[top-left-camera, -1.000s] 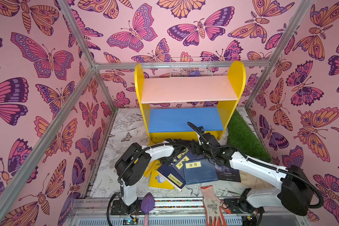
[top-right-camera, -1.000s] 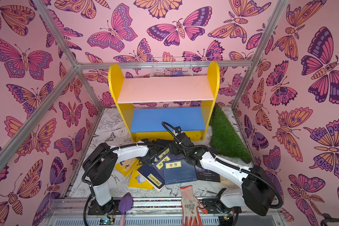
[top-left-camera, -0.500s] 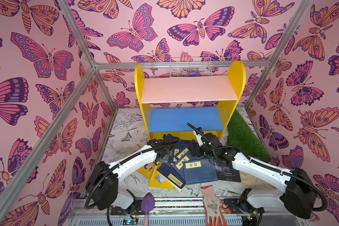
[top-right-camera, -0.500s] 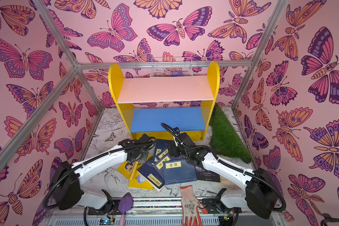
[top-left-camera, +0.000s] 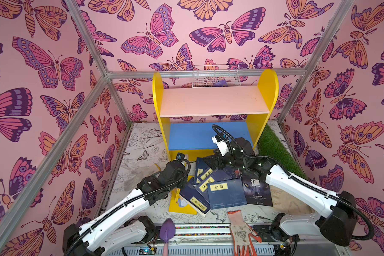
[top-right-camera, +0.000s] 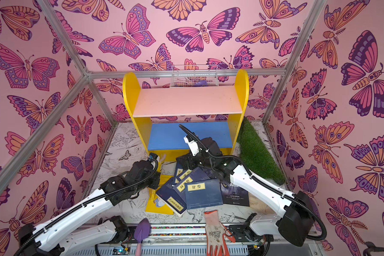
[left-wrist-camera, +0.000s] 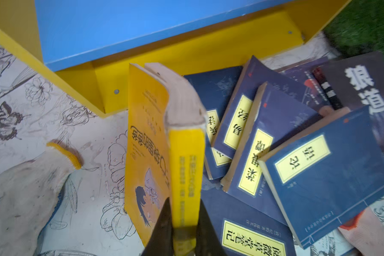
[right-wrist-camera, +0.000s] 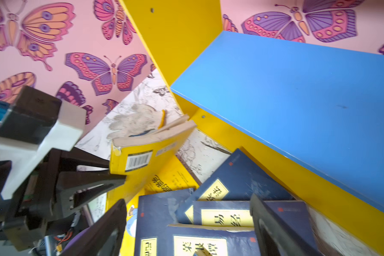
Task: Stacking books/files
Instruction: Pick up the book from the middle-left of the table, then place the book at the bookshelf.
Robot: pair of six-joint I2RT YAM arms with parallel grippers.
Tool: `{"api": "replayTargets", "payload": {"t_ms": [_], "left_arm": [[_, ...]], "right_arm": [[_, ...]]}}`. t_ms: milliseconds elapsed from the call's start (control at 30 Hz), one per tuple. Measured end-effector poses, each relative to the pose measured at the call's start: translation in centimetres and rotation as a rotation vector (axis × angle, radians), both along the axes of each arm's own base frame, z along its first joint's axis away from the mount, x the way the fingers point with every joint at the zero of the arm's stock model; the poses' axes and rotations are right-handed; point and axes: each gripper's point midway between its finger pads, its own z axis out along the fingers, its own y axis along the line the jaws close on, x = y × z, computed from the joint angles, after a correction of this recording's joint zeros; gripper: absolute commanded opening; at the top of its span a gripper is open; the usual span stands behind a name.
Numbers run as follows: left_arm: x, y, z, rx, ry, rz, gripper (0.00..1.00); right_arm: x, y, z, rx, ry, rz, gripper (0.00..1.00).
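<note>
The left claw (left-wrist-camera: 184,212) pinches a yellow book (left-wrist-camera: 149,144); the right claw (right-wrist-camera: 186,200) hangs spread over navy books (right-wrist-camera: 242,177).

The left arm (top-left-camera: 120,211) and right arm (top-left-camera: 297,188) are showing white shells between bulky black joints. Black ribbed cables (top-left-camera: 217,128) are running along both. The left gripper (left-wrist-camera: 184,200) is showing black tapered fingers (left-wrist-camera: 162,226) and a white bracket (right-wrist-camera: 42,137).

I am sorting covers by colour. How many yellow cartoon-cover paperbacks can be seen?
2. One yellow cartoon-cover paperback is pinched in the left gripper, left of the pile; the other lies flat on the floor, partly under the navy paperbacks. More may hide beneath them.
</note>
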Motion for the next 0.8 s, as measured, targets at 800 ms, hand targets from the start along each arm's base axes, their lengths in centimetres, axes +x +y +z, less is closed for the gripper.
{"api": "replayTargets", "payload": {"t_ms": [800], "left_arm": [[2.4, -5.4, 8.1, -0.1, -0.369, 0.023, 0.0]], "right_arm": [[0.1, 1.0, 3.5, 0.148, 0.12, 0.058, 0.87]]}}
